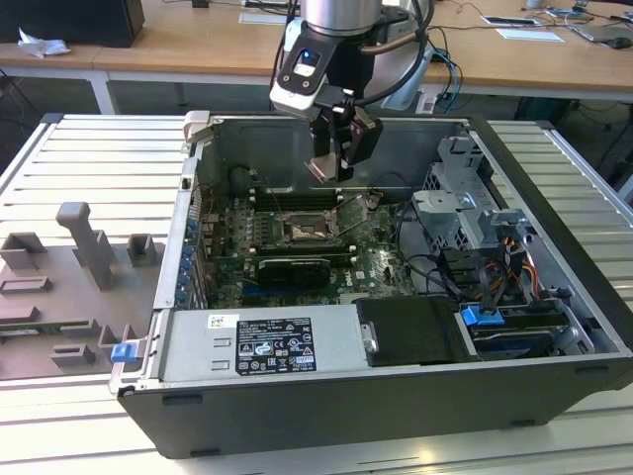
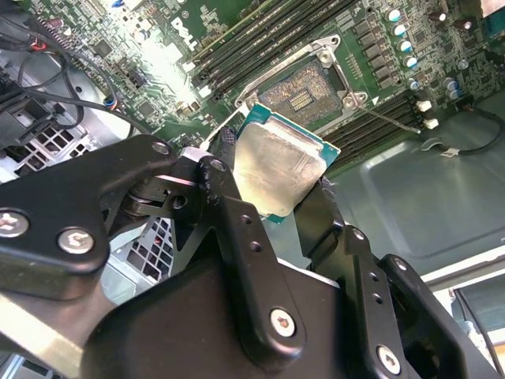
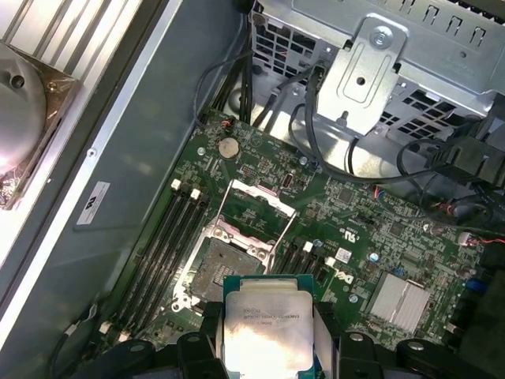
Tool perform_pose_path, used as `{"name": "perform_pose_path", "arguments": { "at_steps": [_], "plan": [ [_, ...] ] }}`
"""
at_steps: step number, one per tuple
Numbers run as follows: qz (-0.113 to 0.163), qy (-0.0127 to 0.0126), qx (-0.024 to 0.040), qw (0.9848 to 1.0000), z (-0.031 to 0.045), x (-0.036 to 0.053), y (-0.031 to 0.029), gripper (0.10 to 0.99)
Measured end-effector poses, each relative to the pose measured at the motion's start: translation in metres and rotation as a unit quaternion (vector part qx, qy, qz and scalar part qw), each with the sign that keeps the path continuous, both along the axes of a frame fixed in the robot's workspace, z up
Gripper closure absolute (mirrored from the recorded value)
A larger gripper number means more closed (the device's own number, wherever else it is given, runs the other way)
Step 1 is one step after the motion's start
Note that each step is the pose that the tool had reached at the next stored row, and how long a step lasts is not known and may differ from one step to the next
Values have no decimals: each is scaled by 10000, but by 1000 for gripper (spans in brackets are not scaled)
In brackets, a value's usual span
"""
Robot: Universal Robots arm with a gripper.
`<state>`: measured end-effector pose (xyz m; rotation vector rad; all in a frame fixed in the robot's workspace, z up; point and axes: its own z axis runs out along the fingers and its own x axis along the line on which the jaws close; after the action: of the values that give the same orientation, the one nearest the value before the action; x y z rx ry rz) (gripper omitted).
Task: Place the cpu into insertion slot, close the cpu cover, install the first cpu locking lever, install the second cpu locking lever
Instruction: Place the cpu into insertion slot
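Claw: the gripper (image 2: 272,185) is closed on two opposite edges of the cpu (image 2: 280,170) and holds nothing else.
Cpu: it hangs in the air above the insertion slot (image 3: 221,264), clear of it, with its silver face turned up toward the wrist cameras.
Insertion slot: the dark centre is exposed and nothing sits in it.
Cpu cover: the cpu cover (image 3: 264,197) stands raised at one edge of the slot, judged fully open.
Locking lever: a thin rod (image 2: 387,117) juts out just beside the slot, judged released.
Step in hand: placing the cpu. Judged the first stage, with nothing seated yet.
Good practice: square the chip's edges to the slot's rim and hold it level. Descend straight without sliding across the contacts, keeping clear of the raised cover and rod.
Surface: the slot sits on a green motherboard (image 1: 376,262) lying flat in an open computer case (image 1: 554,198), which rests on a slatted metal table (image 1: 79,168).
Room: grey fixture blocks (image 1: 89,247) stand well apart from the slot, on the exterior view's left. Wooden desks (image 1: 198,40) lie beyond the case.
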<state>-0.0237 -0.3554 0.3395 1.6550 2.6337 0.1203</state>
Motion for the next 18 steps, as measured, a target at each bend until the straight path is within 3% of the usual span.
{"name": "perform_pose_path", "arguments": {
  "at_steps": [2,18],
  "plan": [
    [-1,0,0,10000,-32,0,0,545],
    [-8,0,0,10000,-59,0,0,545]
  ]
}}
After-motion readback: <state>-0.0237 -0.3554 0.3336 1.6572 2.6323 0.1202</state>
